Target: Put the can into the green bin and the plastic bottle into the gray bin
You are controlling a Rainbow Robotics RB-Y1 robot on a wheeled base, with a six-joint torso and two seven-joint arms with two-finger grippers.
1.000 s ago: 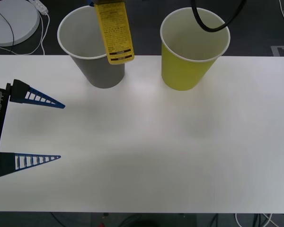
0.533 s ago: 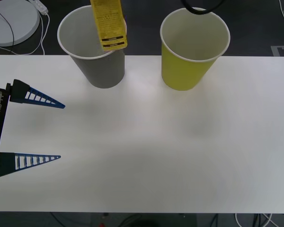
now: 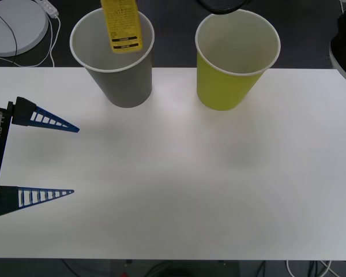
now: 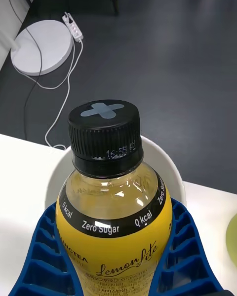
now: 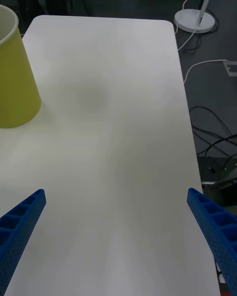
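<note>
White tabletop (image 3: 179,173) ahead, far side: my right gripper (image 4: 116,256) clamps the small yellow plastic bottle with black screw cap (image 3: 120,26) over the tapered gray paper bin (image 3: 113,57). It looks rigid, liquid-heavy, slick-labelled, so I'd grip mid-body. Since a second ago it has moved farther and left. Left gripper (image 3: 72,160) waits, spread.

White table (image 3: 190,173) was seen taking up most of the front view, w/ dark floor beyond it. Round white lamp-type base (image 3: 14,26) was parked on the floor at far left, white cable (image 3: 49,43) & inline switch (image 3: 48,7) trailing off it.
</note>
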